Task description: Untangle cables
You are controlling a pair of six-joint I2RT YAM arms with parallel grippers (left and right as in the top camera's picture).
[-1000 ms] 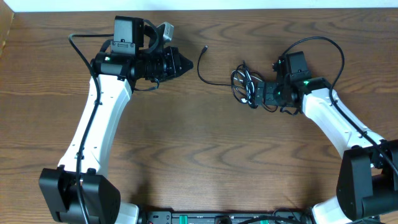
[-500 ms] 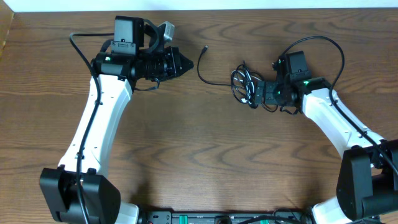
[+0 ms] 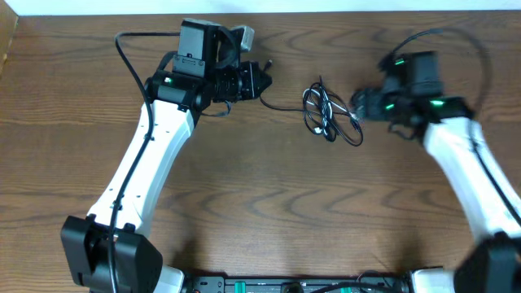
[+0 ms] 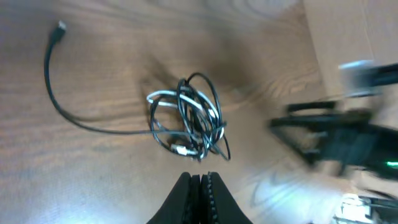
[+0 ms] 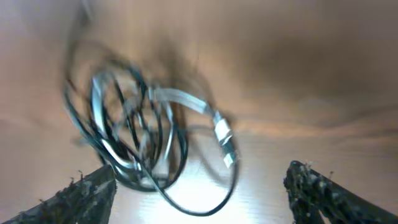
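A loose knot of black and silvery cables (image 3: 327, 114) lies flat, one black strand (image 4: 47, 65) trailing to a plug (image 4: 60, 26).

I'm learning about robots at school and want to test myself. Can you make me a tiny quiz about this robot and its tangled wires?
1. True or false: the right end effector is clamped shut on the cable bundle.
2. Pick one. The left end effector is: A) wide open; B) shut, holding nothing; C) shut on the cable bundle.
3. Fill in the gap: the loose strand runs from the bundle towards the ____ end effector.

Key: 1 false, its fingers are spread wide apart; 2 B; 3 left.
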